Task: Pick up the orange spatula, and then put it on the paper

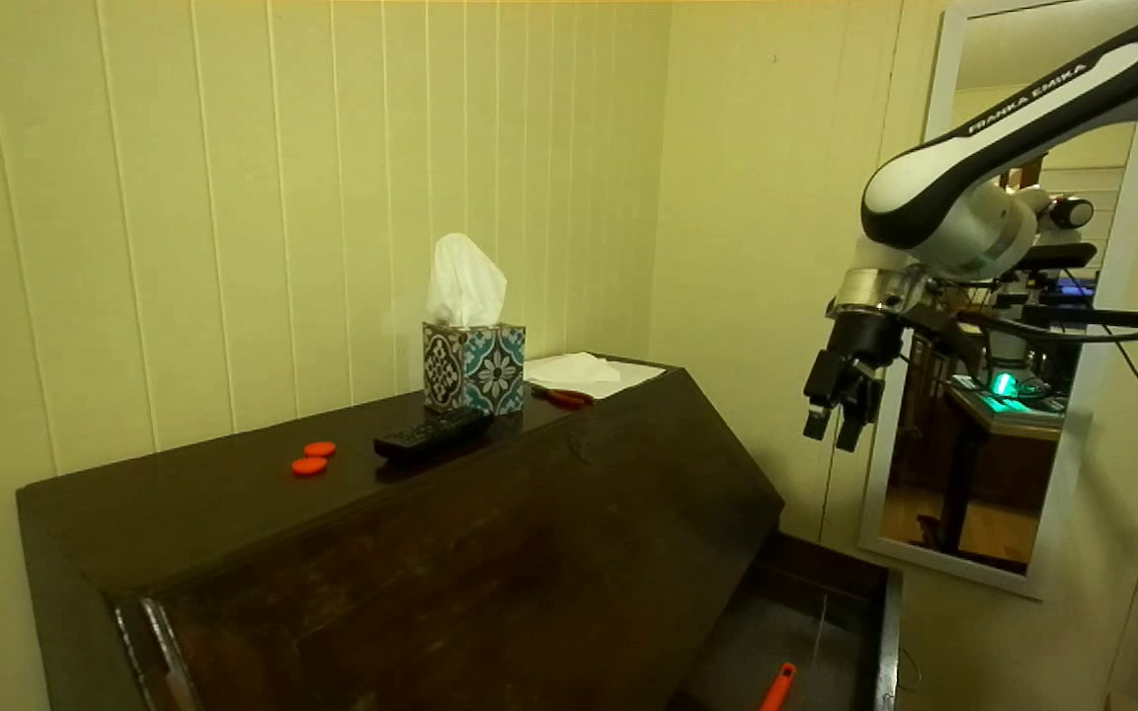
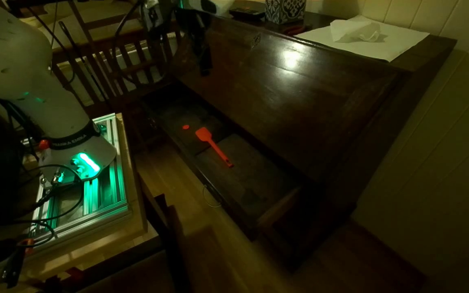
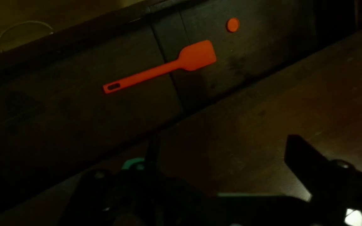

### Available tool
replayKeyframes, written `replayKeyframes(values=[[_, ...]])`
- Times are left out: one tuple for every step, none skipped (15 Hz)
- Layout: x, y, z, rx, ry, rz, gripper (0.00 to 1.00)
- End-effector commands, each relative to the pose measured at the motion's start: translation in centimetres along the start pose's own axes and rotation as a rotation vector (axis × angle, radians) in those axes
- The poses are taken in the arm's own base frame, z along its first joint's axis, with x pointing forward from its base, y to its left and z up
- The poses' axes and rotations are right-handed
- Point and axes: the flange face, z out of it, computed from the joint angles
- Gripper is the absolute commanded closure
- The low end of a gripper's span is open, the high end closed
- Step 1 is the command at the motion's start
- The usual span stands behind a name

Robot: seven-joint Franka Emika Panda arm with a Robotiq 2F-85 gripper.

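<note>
The orange spatula [image 2: 218, 151] lies flat in the open drawer of the dark desk, and it also shows in the wrist view [image 3: 156, 71]. In an exterior view only the end of its handle [image 1: 778, 686] shows. The paper [image 2: 399, 44] is a flat white sheet on the desk's top at one end, and it shows partly behind the tissue box in an exterior view [image 1: 640, 376]. A loose crumpled white tissue [image 2: 354, 31] lies on it. My gripper [image 1: 833, 432] is open and empty, in the air above the drawer and apart from the spatula; its spread fingers frame bare wood in the wrist view [image 3: 223, 139].
The desk has a sloping front [image 1: 490, 553] above the drawer [image 2: 255, 187]. On top stand a patterned tissue box [image 1: 475, 367], a black remote [image 1: 431, 434], two orange-red discs [image 1: 309, 465] and red-handled pliers [image 1: 566, 398]. Another orange disc [image 3: 232, 25] lies in the drawer. A mirror [image 1: 984, 494] hangs behind the arm.
</note>
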Motion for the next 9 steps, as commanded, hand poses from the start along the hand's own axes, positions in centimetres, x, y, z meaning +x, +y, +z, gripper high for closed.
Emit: replayKeyframes(values=[[-0.4, 0.8, 4.7, 0.03, -0.011, 0.201, 0.0], [-0.6, 1.1, 6.2, 0.022, -0.009, 0.254, 0.0], [-0.6, 1.2, 7.5, 0.018, -0.015, 0.306, 0.0], [-0.7, 1.3, 9.0, 0.008, -0.008, 0.359, 0.0], [-0.7, 1.3, 10.4, 0.005, -0.004, 0.411, 0.0], [-0.7, 1.3, 11.7, 0.001, 0.007, 0.464, 0.0], [-0.8, 1.4, 13.2, -0.014, 0.025, 0.513, 0.0], [-0.9, 1.4, 14.7, -0.024, 0.035, 0.565, 0.0], [-1.1, 1.4, 16.2, -0.033, 0.042, 0.618, 0.0]])
